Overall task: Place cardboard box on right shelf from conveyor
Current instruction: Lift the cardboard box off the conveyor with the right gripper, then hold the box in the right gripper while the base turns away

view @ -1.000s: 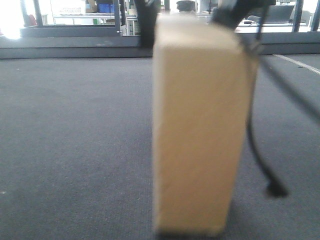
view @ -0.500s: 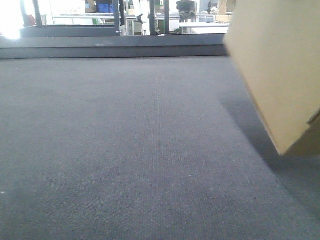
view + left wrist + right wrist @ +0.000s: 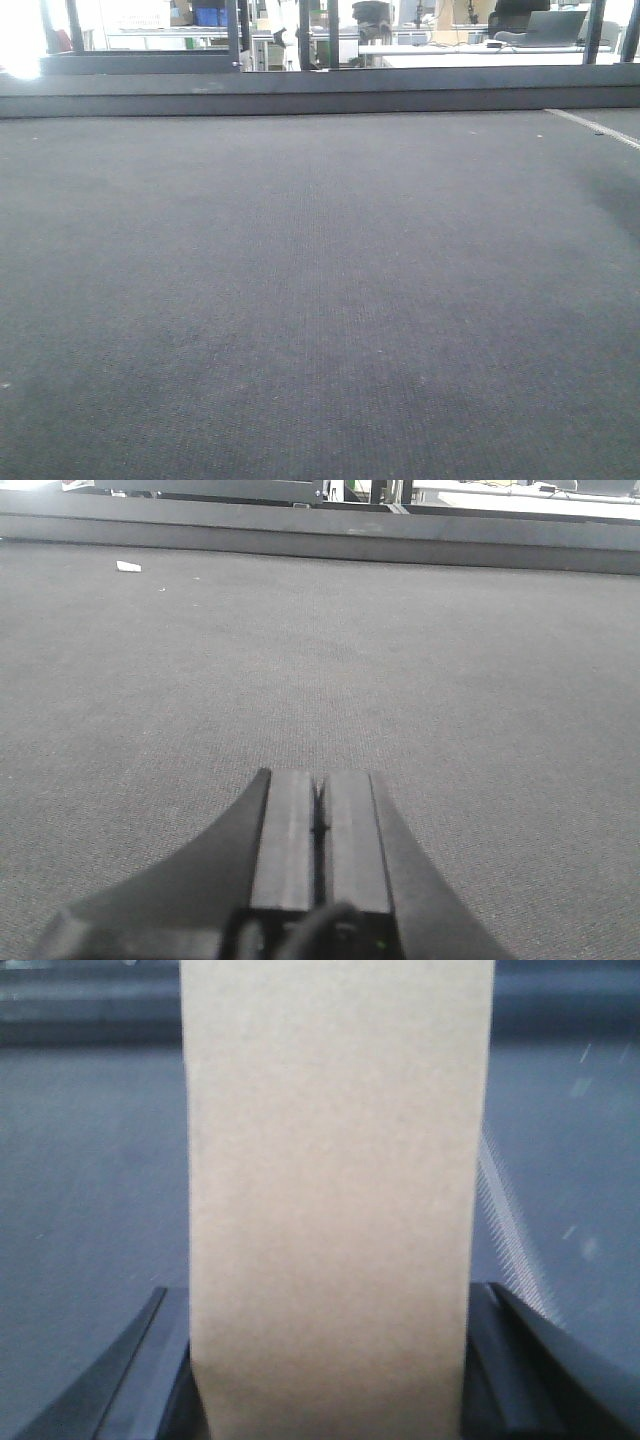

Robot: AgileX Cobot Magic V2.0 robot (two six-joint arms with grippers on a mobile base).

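Note:
The plain tan cardboard box (image 3: 330,1190) fills the middle of the right wrist view, held between the two dark fingers (image 3: 150,1370) of my right gripper (image 3: 328,1360), which is shut on its sides. Behind it the dark grey conveyor (image 3: 90,1160) is blurred. In the front view the conveyor belt (image 3: 320,300) lies bare and the box is out of frame. My left gripper (image 3: 320,815) is shut with nothing in it, low over the belt (image 3: 320,650). The right shelf is out of view.
A dark raised rail (image 3: 300,100) runs along the belt's far edge, with posts and benches behind it. A small white scrap (image 3: 128,566) lies on the belt at far left. A white line (image 3: 595,127) crosses the far right.
The box stood upright at the centre of the front view, then swung tilted to the upper right, and has now left that view. The belt there is bare.

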